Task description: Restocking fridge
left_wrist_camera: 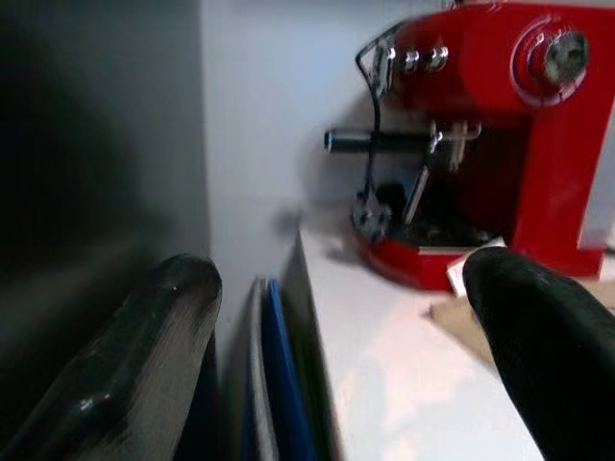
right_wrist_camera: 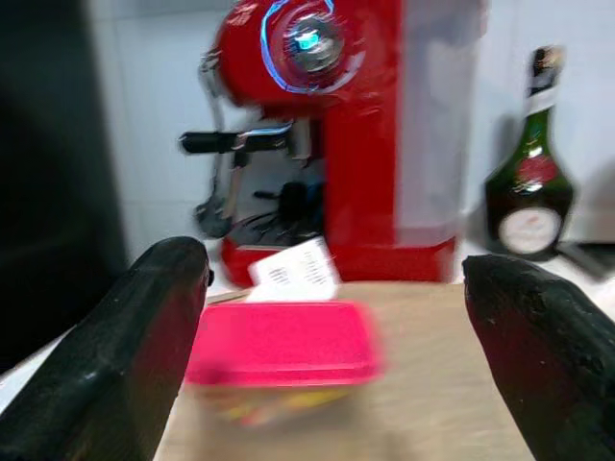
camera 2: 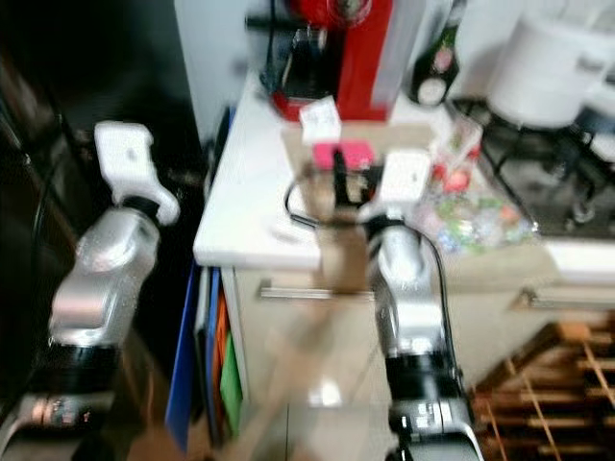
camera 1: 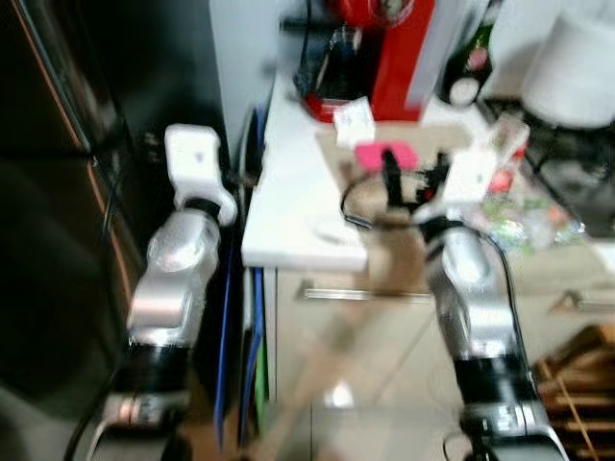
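Pink box sits on a tan board on the white counter, just in front of the red coffee machine. Box is a low rectangular plastic tub with rounded corners and a pink lid; body under the lid looks clear, contents blurred. Its long axis runs across the front of the machine, one long side facing the right gripper. A white paper tag leans between box and machine, touching the box's far edge.

Right gripper hovers over the board on the near side of the box, black fingers spread wide, box in line between them, not touching. Left gripper hangs off the counter's left edge, left of the machine, beside the dark fridge wall; fingers spread, nothing between them. Machine is glossy red with a chrome dial and a black-handled portafilter. Dark green glass bottle stands right of the machine. Blue flat panels stand upright against the counter's side.
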`<state>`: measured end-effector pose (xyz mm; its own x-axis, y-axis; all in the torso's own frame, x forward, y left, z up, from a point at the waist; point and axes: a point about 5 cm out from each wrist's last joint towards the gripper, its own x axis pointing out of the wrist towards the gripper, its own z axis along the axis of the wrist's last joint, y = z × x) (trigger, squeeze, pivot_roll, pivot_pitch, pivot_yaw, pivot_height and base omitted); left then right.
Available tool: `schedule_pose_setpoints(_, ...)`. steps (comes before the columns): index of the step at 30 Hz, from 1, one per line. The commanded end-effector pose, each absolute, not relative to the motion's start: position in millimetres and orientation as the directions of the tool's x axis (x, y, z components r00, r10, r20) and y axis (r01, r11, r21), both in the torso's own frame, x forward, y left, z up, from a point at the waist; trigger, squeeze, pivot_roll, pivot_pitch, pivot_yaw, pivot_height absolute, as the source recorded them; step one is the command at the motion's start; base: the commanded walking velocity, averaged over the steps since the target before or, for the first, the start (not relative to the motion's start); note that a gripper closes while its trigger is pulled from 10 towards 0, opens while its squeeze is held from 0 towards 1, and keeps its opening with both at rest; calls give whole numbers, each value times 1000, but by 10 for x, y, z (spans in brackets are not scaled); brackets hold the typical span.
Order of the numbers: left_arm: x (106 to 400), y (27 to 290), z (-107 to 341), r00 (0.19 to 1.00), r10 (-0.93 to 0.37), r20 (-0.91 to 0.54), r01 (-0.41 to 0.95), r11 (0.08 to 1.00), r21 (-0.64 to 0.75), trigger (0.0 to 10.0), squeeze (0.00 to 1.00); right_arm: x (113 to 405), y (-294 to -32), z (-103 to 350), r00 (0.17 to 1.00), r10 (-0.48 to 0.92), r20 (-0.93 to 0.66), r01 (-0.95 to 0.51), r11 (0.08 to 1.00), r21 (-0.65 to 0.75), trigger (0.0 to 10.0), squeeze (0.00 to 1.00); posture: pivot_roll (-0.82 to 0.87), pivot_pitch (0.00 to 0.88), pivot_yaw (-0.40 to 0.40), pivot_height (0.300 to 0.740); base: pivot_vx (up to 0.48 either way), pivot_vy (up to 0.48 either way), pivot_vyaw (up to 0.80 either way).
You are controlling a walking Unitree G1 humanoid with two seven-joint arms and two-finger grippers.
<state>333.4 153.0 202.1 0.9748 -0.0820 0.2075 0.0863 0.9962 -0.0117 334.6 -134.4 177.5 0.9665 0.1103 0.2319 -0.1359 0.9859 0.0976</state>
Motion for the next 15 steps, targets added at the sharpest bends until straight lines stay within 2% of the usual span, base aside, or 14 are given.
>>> schedule_pose_setpoints(1, 3335, 1466, 2030, 974, -101, 204, 106, 994, -12, 10000, 0, 3373, -1420, 1805, 971, 83, 224, -107, 990, 97, 10000, 0, -6, 0, -18, 740, 0, 0, 0)
schedule_pose_setpoints(6, 3296, 1508, 2015, 975, -90, 201, 96, 995, -21, 10000, 0, 3356, -1408, 1792, 974, 81, 210, -106, 988, 111, 10000, 0, 3, 0, -24, 740, 0, 0, 0)
schedule_pose_setpoints(9, 3254, 1531, 2000, 977, -87, 195, 94, 995, -24, 10000, 0, 3300, -1373, 1763, 981, 80, 176, -111, 979, 172, 10000, 0, 5, 19, -23, 740, 0, 0, 0)
schedule_pose_setpoints(11, 3230, 1543, 1981, 979, -85, 187, 91, 996, -24, 10000, 0, 3261, -1331, 1685, 992, 76, 97, -101, 953, 285, 10000, 0, 5, 36, -19, 740, 0, 0, 0)
schedule_pose_setpoints(14, 3230, 1552, 1982, 979, -85, 183, 90, 996, -20, 10000, 0, 3245, -1363, 1641, 998, 44, 51, -56, 959, 279, 10000, 0, 4, 45, -17, 740, 0, 0, 0)
schedule_pose_setpoints(15, 3228, 1570, 1984, 980, -86, 179, 90, 996, -15, 10000, 0, 3201, -1413, 1606, 1000, 3, 23, -8, 975, 222, 10000, 0, 1, 54, -12, 740, 0, 0, 0)
